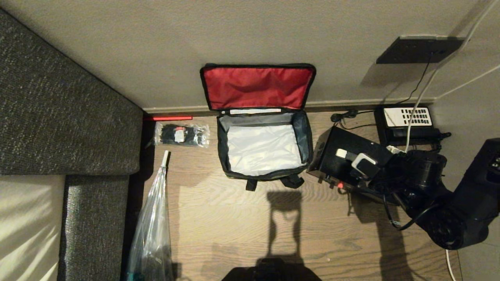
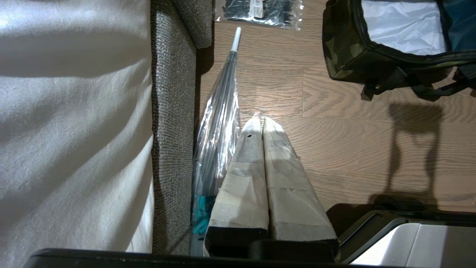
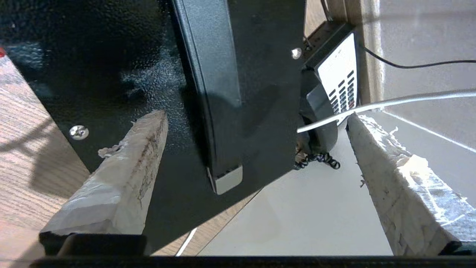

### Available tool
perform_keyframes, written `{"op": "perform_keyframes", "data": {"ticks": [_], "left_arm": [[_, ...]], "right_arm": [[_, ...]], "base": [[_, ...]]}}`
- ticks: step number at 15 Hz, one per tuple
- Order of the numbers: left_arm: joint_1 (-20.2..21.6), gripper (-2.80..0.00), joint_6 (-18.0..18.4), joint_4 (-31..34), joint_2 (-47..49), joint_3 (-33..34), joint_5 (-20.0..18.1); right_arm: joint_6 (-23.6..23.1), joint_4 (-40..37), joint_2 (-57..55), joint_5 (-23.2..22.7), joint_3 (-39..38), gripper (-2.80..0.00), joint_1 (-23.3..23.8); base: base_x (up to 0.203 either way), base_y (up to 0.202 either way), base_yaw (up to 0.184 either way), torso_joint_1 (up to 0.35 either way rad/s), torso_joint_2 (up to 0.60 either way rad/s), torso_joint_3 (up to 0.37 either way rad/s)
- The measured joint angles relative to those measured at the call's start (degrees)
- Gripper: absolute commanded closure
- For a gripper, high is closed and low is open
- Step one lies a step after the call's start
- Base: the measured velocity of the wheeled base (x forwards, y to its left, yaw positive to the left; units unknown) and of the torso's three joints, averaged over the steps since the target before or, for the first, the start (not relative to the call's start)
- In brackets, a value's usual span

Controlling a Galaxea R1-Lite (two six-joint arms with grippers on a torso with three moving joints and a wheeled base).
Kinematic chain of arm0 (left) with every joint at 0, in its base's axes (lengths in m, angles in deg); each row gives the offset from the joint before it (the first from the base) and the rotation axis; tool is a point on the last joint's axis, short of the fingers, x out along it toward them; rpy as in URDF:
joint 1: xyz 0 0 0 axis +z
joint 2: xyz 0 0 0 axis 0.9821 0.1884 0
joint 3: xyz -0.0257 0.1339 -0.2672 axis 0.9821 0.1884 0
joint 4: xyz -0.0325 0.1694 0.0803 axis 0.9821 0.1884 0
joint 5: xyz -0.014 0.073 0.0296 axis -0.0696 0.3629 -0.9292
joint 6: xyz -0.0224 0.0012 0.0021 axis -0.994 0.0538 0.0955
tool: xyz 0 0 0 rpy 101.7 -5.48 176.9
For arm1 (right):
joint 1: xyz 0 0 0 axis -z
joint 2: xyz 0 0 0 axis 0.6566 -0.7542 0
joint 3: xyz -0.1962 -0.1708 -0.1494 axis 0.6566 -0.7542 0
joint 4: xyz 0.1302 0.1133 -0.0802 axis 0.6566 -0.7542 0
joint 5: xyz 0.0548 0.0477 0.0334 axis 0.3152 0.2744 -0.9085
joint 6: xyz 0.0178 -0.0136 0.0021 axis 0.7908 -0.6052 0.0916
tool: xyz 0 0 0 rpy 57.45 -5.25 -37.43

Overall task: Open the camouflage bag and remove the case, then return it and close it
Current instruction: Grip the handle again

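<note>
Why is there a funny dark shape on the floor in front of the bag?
Head view: that is a shadow on the wooden floor, just in front of the open camouflage fabric bag, so light comes from behind the robot. Left wrist view: the same shadow shows, and bright glare whitens the bag's grey lining.

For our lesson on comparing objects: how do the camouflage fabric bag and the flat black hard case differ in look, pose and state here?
The soft camouflage fabric bag is green-brown patterned; the flat black hard case is plain and rigid. The bag stands open, red-lined lid up against the wall, its grey interior empty; the case is shut. The bag sits square to the wall; the case lies at an angle to it. Both rest on the wooden floor, side by side.
</note>
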Motion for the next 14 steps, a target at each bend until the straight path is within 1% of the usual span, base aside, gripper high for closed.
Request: {"op": "perform_keyframes", "data": {"ticks": [4, 8, 11, 14], "left_arm": [[0.00, 0.00, 0.01, 0.02, 0.00, 0.00, 0.00], [0.00, 0.00, 0.01, 0.09, 0.00, 0.00, 0.00], [0.00, 0.00, -0.01, 0.01, 0.00, 0.00, 0.00], [0.00, 0.00, 0.00, 0.04, 0.00, 0.00, 0.00]], "right_arm": [[-0.34, 0.04, -1.90, -0.05, 2.61, -2.80, 0.52], [-0.13, 0.13, -4.26, 0.23, 8.52, -2.80, 1.90], [-0.02, -0.25, -4.73, 0.50, 11.45, -2.80, 2.73], [0.04, -0.30, -4.13, 0.63, 12.83, -2.80, 3.23]], "base": [[0.000, 0.000, 0.000, 0.000, 0.00, 0.000], [0.000, 0.000, 0.000, 0.000, 0.00, 0.000], [0.000, 0.000, 0.000, 0.000, 0.00, 0.000], [0.000, 0.000, 0.000, 0.000, 0.00, 0.000]]}}
